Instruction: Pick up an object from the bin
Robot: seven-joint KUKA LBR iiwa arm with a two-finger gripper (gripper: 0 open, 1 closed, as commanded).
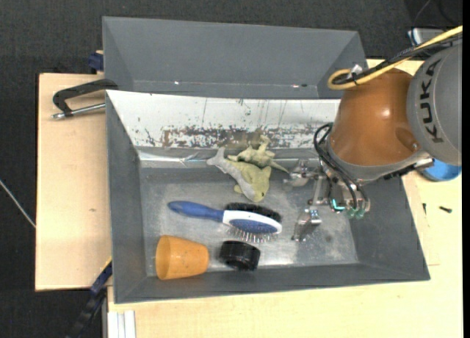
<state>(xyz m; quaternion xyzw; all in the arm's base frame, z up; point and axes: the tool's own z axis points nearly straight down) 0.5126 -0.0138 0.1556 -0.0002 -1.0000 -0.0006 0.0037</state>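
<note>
My gripper (300, 205) hangs low over the right part of the bin floor, under the arm's orange cover. Its two metal fingers stand apart, open, with only bare floor between them. A blue-handled hairbrush (224, 217) with a white and black head lies just left of the gripper, handle pointing left. A pale green-beige soft toy (251, 168) lies against the back wall, up and left of the fingers. Neither thing touches the gripper.
A small black round cap (240, 255) lies near the front wall below the brush head. An orange cup (181, 257) lies on its side at the front left. The arm and its cover hide the back part of the bin's right wall.
</note>
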